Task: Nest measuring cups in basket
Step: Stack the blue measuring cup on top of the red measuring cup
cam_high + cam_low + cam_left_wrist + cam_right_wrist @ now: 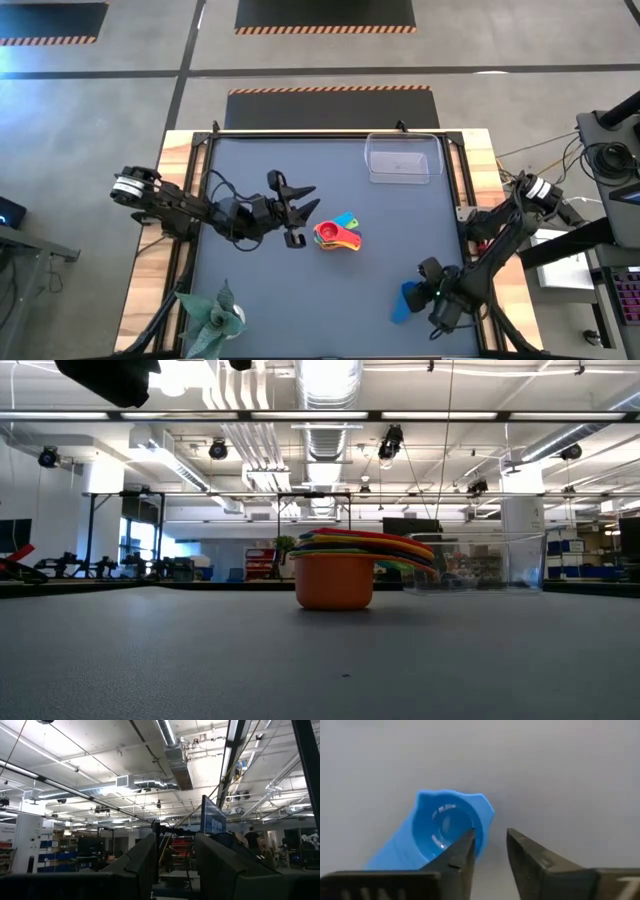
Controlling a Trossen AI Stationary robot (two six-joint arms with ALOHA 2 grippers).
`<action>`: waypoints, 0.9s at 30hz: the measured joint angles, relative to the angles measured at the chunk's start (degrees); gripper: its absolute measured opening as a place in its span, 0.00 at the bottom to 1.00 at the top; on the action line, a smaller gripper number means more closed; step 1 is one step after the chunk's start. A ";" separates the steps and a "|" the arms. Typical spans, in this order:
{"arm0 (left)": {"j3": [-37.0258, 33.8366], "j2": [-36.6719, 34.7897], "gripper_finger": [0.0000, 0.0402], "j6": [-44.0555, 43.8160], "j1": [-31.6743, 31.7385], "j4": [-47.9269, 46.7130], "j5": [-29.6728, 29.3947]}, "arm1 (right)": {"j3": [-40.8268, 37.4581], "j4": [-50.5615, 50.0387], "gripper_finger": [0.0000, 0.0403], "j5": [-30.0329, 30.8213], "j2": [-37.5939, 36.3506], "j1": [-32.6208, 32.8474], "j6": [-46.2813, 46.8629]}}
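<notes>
Our right gripper [490,852] hangs low over the blue measuring cup [442,827] near the table's front right, its fingers a narrow gap apart. One finger [462,855] sits over the cup's rim, the other [530,857] outside it over bare mat, and we cannot tell whether either touches the plastic. In the high view that gripper [432,285] sits just beside the blue cup [406,301], which lies alone on the dark mat [300,300].

Well apart from it, near the middle of the table, the other cups are gathered in a stack [337,234], red on top with orange, yellow, green and teal edges fanned out around it. From table height we see the orange cup [335,582] as the base of that stack, coloured rims layered above it.

Our left gripper [300,208] is just beside this stack, partly open and holding nothing; its wrist camera looks past its two dark fingers [142,865] into the room.

The clear basket [403,159] stands at the table's far edge, right of centre, with no cups in it, well apart from the stack and the blue cup.
</notes>
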 joint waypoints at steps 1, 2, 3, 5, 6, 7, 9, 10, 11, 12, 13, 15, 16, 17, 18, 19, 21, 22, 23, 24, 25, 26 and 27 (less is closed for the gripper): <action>0.00 0.00 0.30 0.02 0.00 0.00 0.02 | 0.00 -0.66 0.21 -0.08 -0.04 -0.30 -0.69; 0.00 0.00 0.30 0.01 0.00 0.00 0.02 | 0.00 -1.37 0.18 -0.23 -0.09 -0.58 -1.74; 0.00 0.00 0.30 0.01 0.00 0.00 0.02 | 0.00 -2.16 0.15 -0.35 -0.21 -0.97 -2.76; 0.00 0.00 0.30 0.02 0.00 0.02 0.03 | -0.02 -3.26 0.10 -0.61 -0.53 -2.23 -5.87; 0.00 0.00 0.30 0.02 0.00 0.00 0.04 | -0.02 -3.60 0.07 -0.72 -0.81 -2.99 -8.17; 0.00 0.00 0.30 0.02 0.00 0.00 0.04 | -0.02 -4.00 0.05 -0.71 -1.11 -3.78 -10.72; 0.00 0.00 0.30 0.04 0.07 0.02 0.04 | -0.02 -4.76 0.03 -0.74 -1.97 -5.91 -17.07; 0.00 0.00 0.30 0.04 0.07 0.01 0.04 | -0.02 -4.67 0.03 -0.73 -2.39 -7.16 -20.87; 0.00 0.00 0.30 0.04 0.07 0.00 0.06 | -0.02 -4.54 0.03 -0.72 -2.84 -8.47 -24.97; 0.00 0.00 0.30 0.04 0.09 0.01 0.04 | -0.01 -4.58 0.02 -0.73 -3.16 -9.76 -29.09; 0.00 0.00 0.30 0.04 0.13 0.02 0.07 | 0.14 -4.69 0.02 -0.69 -3.38 -11.16 -32.77; 0.00 0.00 0.30 0.04 0.17 0.00 0.07 | 0.46 -4.57 0.02 -0.74 -3.77 -14.16 -39.88; 0.00 0.00 0.30 0.05 0.18 0.00 0.07 | 0.58 -4.53 0.02 -0.78 -3.87 -15.72 -42.89; 0.00 0.00 0.30 0.06 0.22 0.00 0.07 | 0.80 -4.63 0.02 -0.78 -3.92 -17.38 -45.76; 0.02 0.00 0.30 0.06 0.24 0.00 0.07 | 0.96 -4.56 0.02 -0.79 -3.92 -19.00 -48.61; 0.02 0.00 0.30 0.07 0.26 0.00 0.09 | 1.05 -4.52 0.02 -0.79 -3.92 -20.59 -51.32; 0.02 0.00 0.30 0.07 0.30 -0.02 0.09 | 1.36 -4.72 0.02 -0.82 -3.92 -23.50 -57.23; 0.02 0.00 0.30 0.07 0.31 -0.04 0.08 | 1.57 -4.52 0.02 -0.82 -3.92 -24.87 -60.21; 0.02 0.00 0.30 0.07 0.32 -0.04 0.09 | 1.73 -4.44 0.02 -0.86 -3.92 -26.13 -62.68; 0.02 0.00 0.30 0.07 0.34 -0.07 0.09 | 1.77 -4.48 0.02 -0.89 -3.92 -27.35 -64.36; 0.02 0.00 0.30 0.07 0.37 -0.07 0.09 | 1.77 -4.60 0.02 -0.95 -3.92 -28.59 -65.28; 0.02 0.00 0.30 0.07 0.37 -0.07 0.09 | 1.88 -4.66 0.02 -1.02 -3.92 -29.67 -66.28; 0.02 0.00 0.30 0.07 0.37 -0.12 0.09 | 2.03 -4.58 0.02 -1.01 -3.92 -30.72 -66.72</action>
